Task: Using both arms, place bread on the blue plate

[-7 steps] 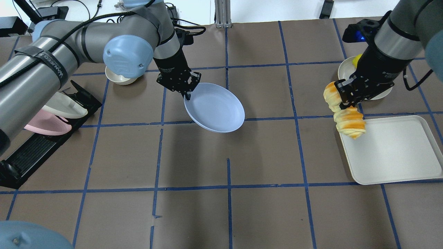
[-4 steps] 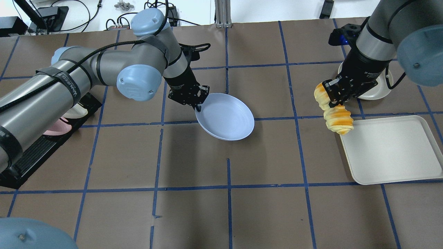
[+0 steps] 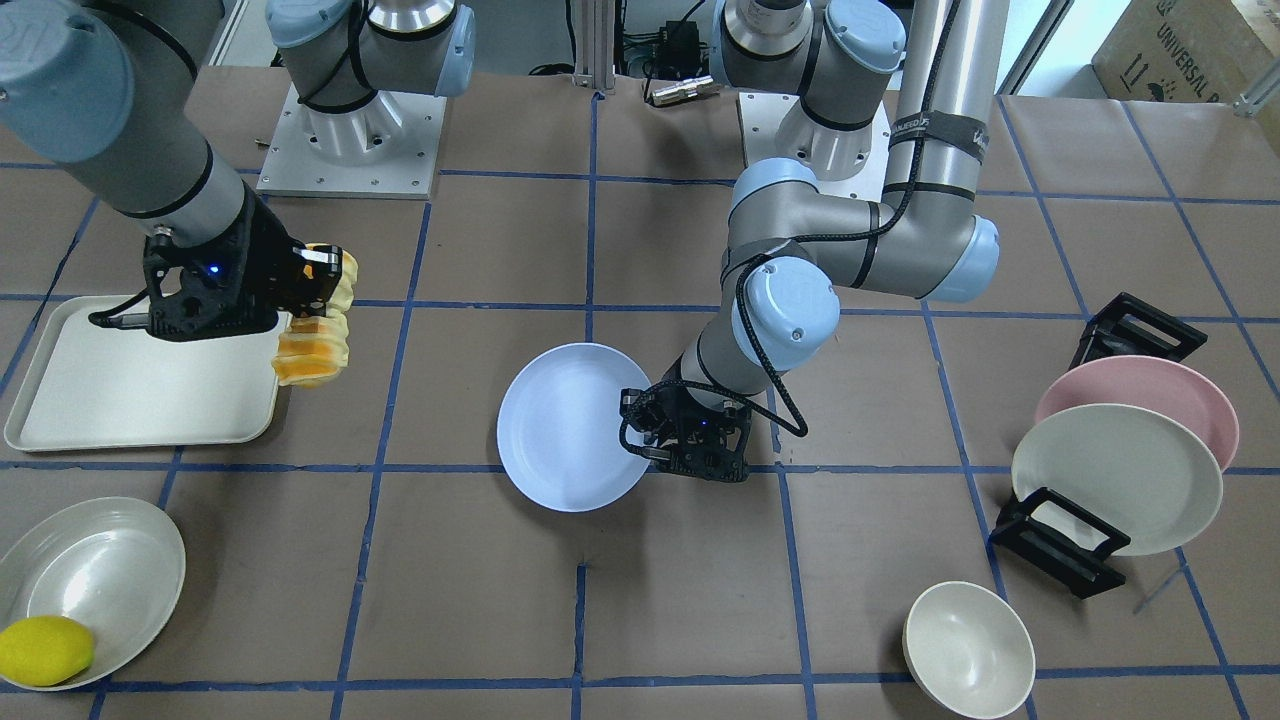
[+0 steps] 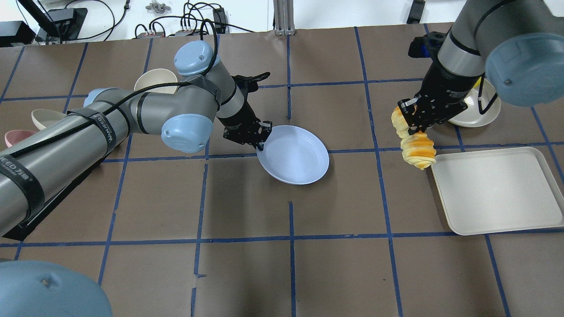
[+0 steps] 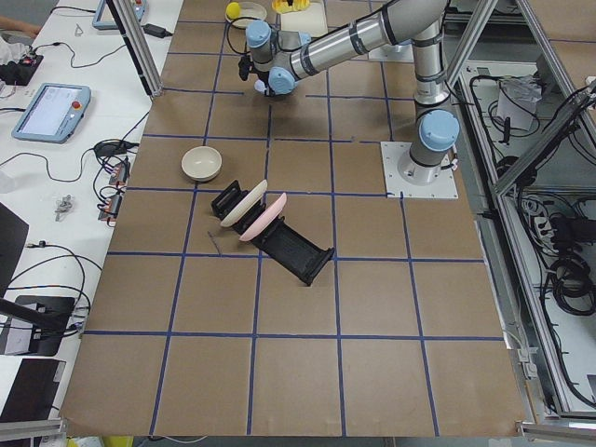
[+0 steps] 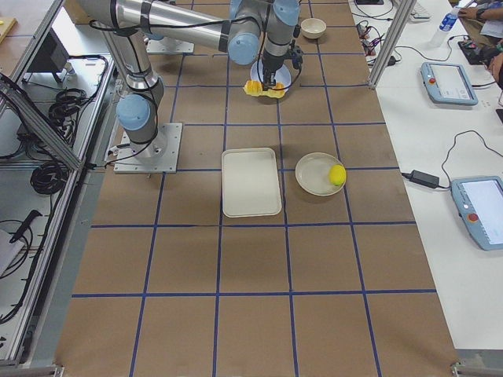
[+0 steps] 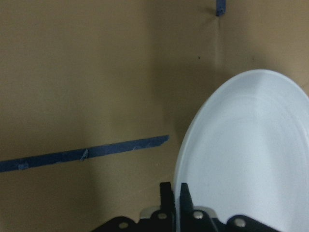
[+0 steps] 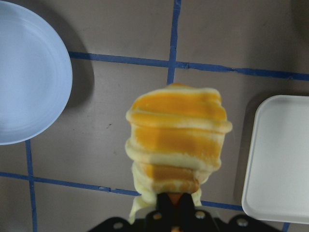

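Left gripper (image 4: 261,146) clamped on blue plate (image 4: 297,155) rim, 9 o'clock. Right gripper (image 4: 417,128) clamped on bread (image 4: 417,149). Risk: edge pinch slips, plate tilts, bread rolls off.

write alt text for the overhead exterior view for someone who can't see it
The left gripper pinches the rim of a round pale lavender-blue plate near the middle of the brown table, while the right gripper holds a twisted golden-orange bread roll with cream stripes just off the corner of a cream rectangular tray. Plate and bread are well apart.
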Available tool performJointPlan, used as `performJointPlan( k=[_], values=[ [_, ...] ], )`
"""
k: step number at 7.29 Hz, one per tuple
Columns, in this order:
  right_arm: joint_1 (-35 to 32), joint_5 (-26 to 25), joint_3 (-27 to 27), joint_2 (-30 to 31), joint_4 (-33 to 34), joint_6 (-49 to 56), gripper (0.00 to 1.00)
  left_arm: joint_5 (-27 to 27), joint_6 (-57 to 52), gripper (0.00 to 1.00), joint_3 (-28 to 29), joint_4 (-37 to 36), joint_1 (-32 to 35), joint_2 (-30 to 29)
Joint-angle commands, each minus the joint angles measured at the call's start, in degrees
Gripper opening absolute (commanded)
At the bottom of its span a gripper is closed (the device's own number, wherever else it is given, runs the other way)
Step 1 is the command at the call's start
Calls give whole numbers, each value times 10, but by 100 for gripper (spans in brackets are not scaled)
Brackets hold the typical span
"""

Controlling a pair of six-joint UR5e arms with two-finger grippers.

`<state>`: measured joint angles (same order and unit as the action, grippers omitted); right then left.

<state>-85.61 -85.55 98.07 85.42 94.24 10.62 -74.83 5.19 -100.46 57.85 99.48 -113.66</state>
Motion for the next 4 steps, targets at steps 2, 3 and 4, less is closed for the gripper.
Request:
performJointPlan(
  k=[2, 3, 4],
  values=[
    [-46, -1, -5, -62, 58, -88, 5, -30, -4, 100, 36, 9, -3, 19],
    [-67, -5, -6, -80, 81, -117, 6, -61, -7, 100, 57, 47, -6, 33],
    [-90, -6, -14, -95, 92, -144, 6, -72, -7, 100, 76, 93, -9, 60]
  ],
)
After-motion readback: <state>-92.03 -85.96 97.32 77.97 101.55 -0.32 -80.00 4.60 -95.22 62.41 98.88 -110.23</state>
